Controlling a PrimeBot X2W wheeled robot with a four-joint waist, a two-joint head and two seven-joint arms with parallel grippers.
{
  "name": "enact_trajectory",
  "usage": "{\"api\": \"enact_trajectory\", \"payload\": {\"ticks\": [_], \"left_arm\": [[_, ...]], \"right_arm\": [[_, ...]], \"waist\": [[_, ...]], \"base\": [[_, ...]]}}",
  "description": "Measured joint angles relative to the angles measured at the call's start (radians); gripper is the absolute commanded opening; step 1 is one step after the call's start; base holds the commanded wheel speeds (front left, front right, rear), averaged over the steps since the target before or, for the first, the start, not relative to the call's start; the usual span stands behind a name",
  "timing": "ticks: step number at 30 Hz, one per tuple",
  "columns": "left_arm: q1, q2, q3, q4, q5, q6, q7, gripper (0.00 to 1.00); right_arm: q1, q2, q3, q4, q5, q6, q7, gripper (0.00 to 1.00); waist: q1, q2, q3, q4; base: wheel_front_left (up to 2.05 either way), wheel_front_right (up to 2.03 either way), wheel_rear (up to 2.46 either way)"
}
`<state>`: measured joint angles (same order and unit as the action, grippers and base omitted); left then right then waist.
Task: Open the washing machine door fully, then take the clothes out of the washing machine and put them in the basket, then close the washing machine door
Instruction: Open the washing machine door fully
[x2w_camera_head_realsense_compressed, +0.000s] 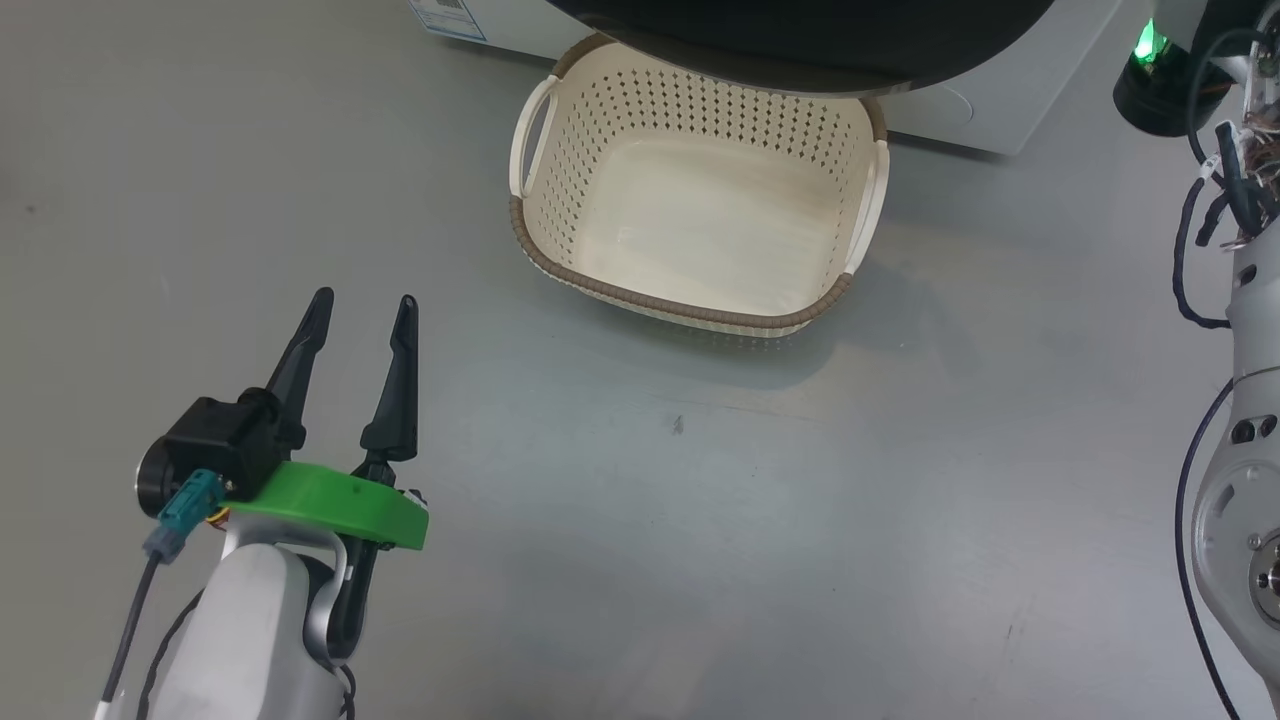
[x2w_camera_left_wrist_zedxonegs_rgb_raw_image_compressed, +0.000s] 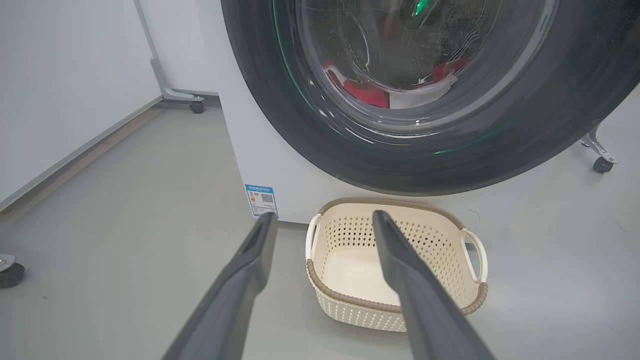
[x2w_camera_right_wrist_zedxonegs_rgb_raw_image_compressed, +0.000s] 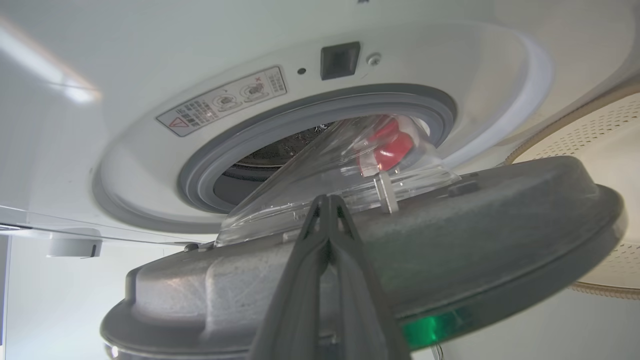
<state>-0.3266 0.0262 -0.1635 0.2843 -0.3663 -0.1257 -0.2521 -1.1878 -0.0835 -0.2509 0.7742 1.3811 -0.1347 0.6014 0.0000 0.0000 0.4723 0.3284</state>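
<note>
The washing machine door stands partly open, its black rim hanging over the far side of the basket. Red and white clothes show through its glass. In the right wrist view my right gripper is shut with nothing in it. It is behind the door, tips at the grey inner face beside the clear glass bowl. Beyond are the washing machine's grey gasket and red clothes. My left gripper hangs open over the floor, short of the cream basket.
The white washing machine stands on grey floor with a label sticker at its lower corner. Caster feet stand on both sides, another caster at the left. My right arm runs up the right edge.
</note>
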Motion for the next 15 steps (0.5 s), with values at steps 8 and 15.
{"api": "enact_trajectory", "payload": {"ticks": [8, 15], "left_arm": [[0.012, 0.0, 0.002, 0.002, 0.017, 0.0, 0.0, 1.0], [0.025, 0.0, 0.015, 0.003, 0.021, 0.0, 0.0, 1.0]], "right_arm": [[0.058, -0.002, 0.016, 0.0, 0.002, 0.0, 0.02, 0.0], [0.1, 0.002, 0.027, 0.002, 0.012, 0.0, 0.048, 0.0]], "waist": [[0.0, 0.0, -0.024, -0.001], [0.0, 0.0, -0.048, -0.007]], "base": [[0.0, 0.0, 0.0], [0.0, 0.0, 0.0]]}}
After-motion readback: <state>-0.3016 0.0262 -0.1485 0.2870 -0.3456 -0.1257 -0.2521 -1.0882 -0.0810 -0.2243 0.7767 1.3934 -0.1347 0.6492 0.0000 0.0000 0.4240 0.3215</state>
